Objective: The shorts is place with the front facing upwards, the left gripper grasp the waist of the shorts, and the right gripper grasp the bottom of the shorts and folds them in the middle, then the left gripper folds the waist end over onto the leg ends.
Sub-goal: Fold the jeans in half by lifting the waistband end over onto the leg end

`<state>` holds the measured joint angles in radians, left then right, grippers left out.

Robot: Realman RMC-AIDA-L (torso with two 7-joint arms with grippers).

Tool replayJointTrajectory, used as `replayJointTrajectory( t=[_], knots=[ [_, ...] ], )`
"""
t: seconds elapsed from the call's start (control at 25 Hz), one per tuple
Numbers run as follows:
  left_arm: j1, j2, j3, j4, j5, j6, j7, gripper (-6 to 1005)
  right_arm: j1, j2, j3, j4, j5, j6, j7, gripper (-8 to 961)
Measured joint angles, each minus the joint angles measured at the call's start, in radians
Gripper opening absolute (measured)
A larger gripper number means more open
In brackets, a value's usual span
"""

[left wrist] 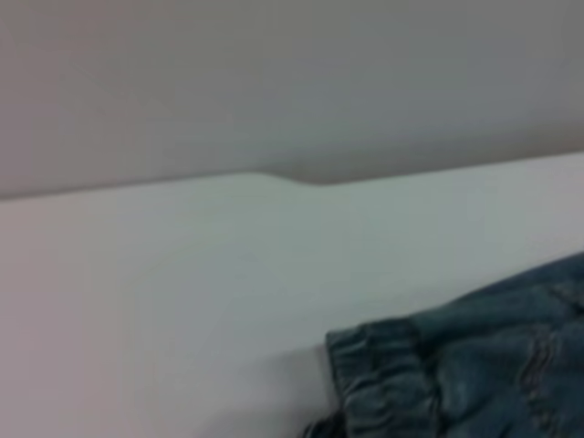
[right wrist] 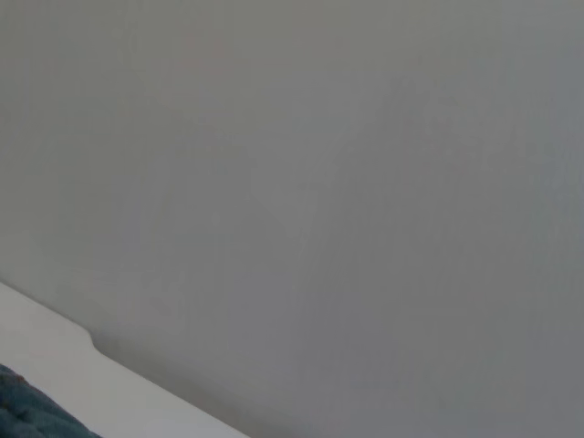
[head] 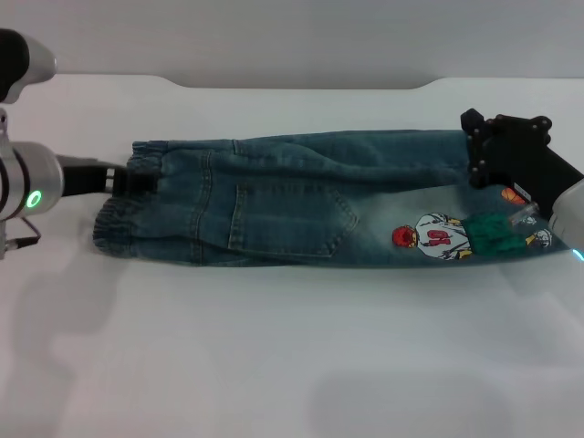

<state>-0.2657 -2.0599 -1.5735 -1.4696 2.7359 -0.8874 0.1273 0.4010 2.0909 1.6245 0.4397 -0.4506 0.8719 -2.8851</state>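
Note:
The blue denim shorts (head: 301, 210) lie folded lengthwise across the white table, with a back pocket and the cartoon figure print (head: 443, 235) facing up. The gathered waist (head: 123, 219) is at the left and the leg ends (head: 525, 239) at the right. My left gripper (head: 132, 179) reaches in from the left and is shut on the far part of the waistband. The waistband (left wrist: 392, 383) also shows in the left wrist view. My right gripper (head: 476, 169) sits over the far edge of the leg ends and hides part of the hems. A corner of denim (right wrist: 23, 415) shows in the right wrist view.
The white table (head: 274, 347) stretches bare toward me in front of the shorts. Its far edge (head: 301, 88) has a shallow step and meets a grey wall close behind the shorts.

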Motion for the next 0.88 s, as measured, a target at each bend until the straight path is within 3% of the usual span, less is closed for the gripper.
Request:
replayJointTrajectory(
  t=[0.48, 0.88],
  knots=[
    [0.002, 0.0, -0.008, 0.024, 0.016, -0.116, -0.018, 768, 0.0, 0.0, -0.002, -0.002, 0.008, -0.001, 0.001, -1],
    [-0.015, -0.002, 0.001, 0.028, 0.008, -0.14, -0.018, 762, 0.002, 0.0, 0.008, -0.002, 0.009, -0.019, 0.001, -1]
  ],
)
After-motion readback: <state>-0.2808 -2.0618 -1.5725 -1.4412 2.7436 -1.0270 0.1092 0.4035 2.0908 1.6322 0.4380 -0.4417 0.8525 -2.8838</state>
